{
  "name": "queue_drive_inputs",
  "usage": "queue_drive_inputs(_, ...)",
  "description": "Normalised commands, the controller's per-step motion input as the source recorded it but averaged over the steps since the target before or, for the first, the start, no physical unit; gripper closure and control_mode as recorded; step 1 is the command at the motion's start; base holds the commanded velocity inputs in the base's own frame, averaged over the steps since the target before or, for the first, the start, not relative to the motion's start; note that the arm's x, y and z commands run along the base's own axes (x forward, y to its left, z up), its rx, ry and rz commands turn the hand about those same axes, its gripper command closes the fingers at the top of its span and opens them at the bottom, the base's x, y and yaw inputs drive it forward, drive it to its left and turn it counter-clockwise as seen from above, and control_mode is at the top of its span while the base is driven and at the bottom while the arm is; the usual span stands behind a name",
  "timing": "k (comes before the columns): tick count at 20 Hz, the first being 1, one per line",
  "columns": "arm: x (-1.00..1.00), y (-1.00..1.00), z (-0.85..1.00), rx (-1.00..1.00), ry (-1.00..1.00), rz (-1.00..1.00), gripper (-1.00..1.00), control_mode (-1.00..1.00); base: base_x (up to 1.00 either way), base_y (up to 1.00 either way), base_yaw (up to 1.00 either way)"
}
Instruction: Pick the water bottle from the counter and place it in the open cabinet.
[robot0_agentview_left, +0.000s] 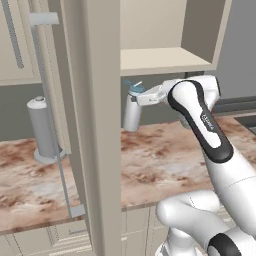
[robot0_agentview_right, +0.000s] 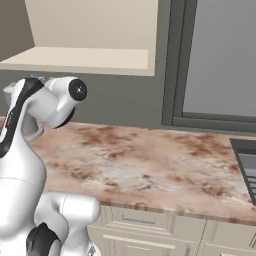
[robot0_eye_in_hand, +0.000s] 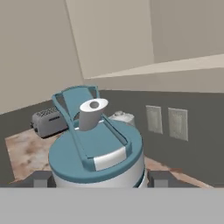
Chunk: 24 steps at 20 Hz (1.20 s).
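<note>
Just under the open cabinet (robot0_agentview_left: 165, 60), the water bottle (robot0_agentview_left: 132, 111) hangs upright in the gripper (robot0_agentview_left: 136, 98), base clear of the counter (robot0_agentview_left: 165, 160) as far as the left base view shows.

Jaws: pinching the bottle just below the teal cap (robot0_eye_in_hand: 95, 148). Hand view has one dark fingertip (robot0_eye_in_hand: 42, 179) on each side of the body, both tight against it. Reads as a firm side grip, not a top grab.

Bottle's long axis is vertical; flip spout (robot0_eye_in_hand: 91, 114) points up, roughly toward the cabinet floor above it.

Key relation: the cabinet shelf edge (robot0_agentview_left: 170, 64) sits directly above and slightly behind the bottle. Cap top is still below the shelf lip, near it but not touching. So the target lies up and back from the jaws, not sideways. My read is the bottle has to clear the lip before going in, otherwise cap or spout catches the underside.

The cabinet door (robot0_agentview_left: 95, 125) stands open edge-on, just left of the bottle. Tight on that side, so a leftward drift looks risky.

A paper towel roll (robot0_agentview_left: 42, 127) sits on the counter well left, beyond the door, and a toaster (robot0_eye_in_hand: 49, 120) stands further back. Neither is in the path.

Task about halfway, I'd say: picked, not placed.
</note>
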Motion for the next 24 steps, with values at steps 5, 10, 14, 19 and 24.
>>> queue_drive_inputs(5, -0.27, -0.14, 0.79, -0.03, 0.00, -0.03, 1.00, -1.00, 0.00, 0.00, 0.00)
queue_drive_inputs(10, -0.34, -0.27, 0.61, -0.03, 0.00, -0.04, 1.00, -1.00, 0.00, 0.00, 0.00)
queue_drive_inputs(14, -0.22, -0.28, 0.51, -0.03, -0.05, -0.07, 1.00, -1.00, 0.00, 0.00, 0.00)
queue_drive_inputs(19, -0.05, -0.25, 0.54, -0.01, -0.13, -0.08, 1.00, -1.00, 0.00, 0.00, 0.00)
queue_drive_inputs(24, -0.03, -0.13, 0.46, 0.00, -0.24, -0.07, 1.00, -1.00, 0.00, 0.00, 0.00)
